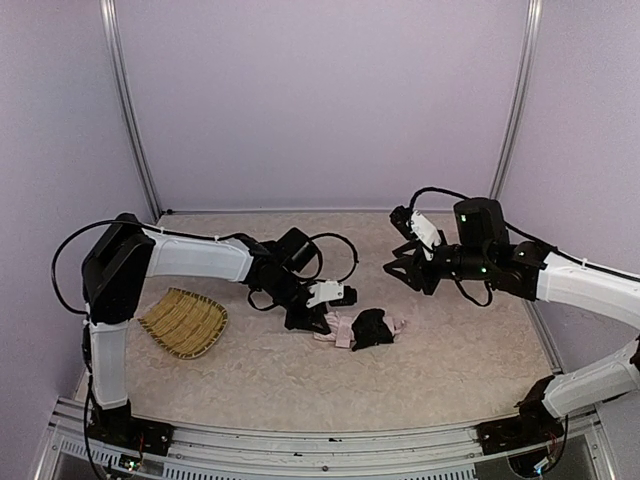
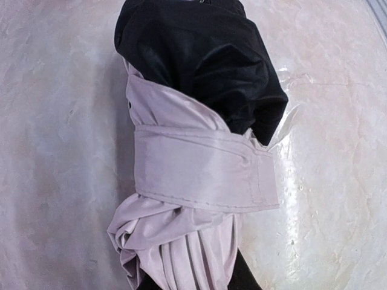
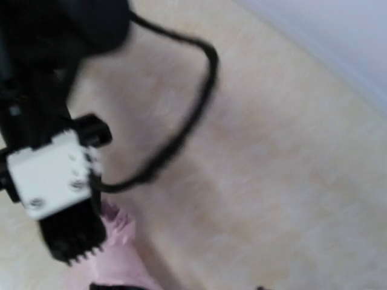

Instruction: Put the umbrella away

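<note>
The umbrella [image 1: 362, 328] lies folded on the table's middle, pale pink fabric with black lining bunched at one end. In the left wrist view the umbrella [image 2: 199, 163] fills the frame, its pink strap wrapped round it. My left gripper [image 1: 325, 321] is shut on the umbrella's pink left end, and the dark fingers [image 2: 249, 279] show on either side of the gathered fabric. My right gripper [image 1: 398, 262] hovers above the table, up and to the right of the umbrella, apart from it, jaws parted and empty. The blurred right wrist view shows the umbrella's pink tip [image 3: 118, 263] beside the left arm's wrist.
A woven straw tray [image 1: 182, 322] lies at the left, beside the left arm. A black cable [image 1: 335, 250] loops over the table behind the left wrist. Walls close off the table on three sides.
</note>
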### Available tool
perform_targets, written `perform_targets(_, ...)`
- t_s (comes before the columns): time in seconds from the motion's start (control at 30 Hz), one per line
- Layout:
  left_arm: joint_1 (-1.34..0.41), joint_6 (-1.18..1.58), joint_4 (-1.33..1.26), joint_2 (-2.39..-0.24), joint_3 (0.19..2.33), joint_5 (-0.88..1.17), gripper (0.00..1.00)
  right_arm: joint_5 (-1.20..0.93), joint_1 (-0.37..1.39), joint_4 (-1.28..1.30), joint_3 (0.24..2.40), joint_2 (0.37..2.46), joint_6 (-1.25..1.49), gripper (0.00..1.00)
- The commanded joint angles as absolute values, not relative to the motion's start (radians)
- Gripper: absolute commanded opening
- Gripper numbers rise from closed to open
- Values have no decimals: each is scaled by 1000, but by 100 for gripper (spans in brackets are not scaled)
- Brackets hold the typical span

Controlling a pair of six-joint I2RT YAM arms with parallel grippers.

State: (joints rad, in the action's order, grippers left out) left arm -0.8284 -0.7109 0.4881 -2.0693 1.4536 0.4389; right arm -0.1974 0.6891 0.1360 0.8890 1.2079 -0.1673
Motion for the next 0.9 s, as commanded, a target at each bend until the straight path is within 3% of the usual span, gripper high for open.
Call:
perform_targets(0.0,-875,-805,244,-1932,1332,265,0,-351,659,206,939,1257,-96,48)
perform_targets(0.27,-884,-812,359,-1993,1394,245,3,-385,660,257,956,1376,-101,55)
perform_targets(0.57,-1016,-1064,-246,-1739,989,-35,0,-388,654,311,1042,1477,-116,59)
perform_targets(0.83,-1017,-1057,-70,-1744,1049,73,3,-613,654,274,1049,1560,-193,72)
perform_targets(0.87,-1016,-1040,-51,-1753,1065,71,1,-643,656,287,1059,1581,-196,79)
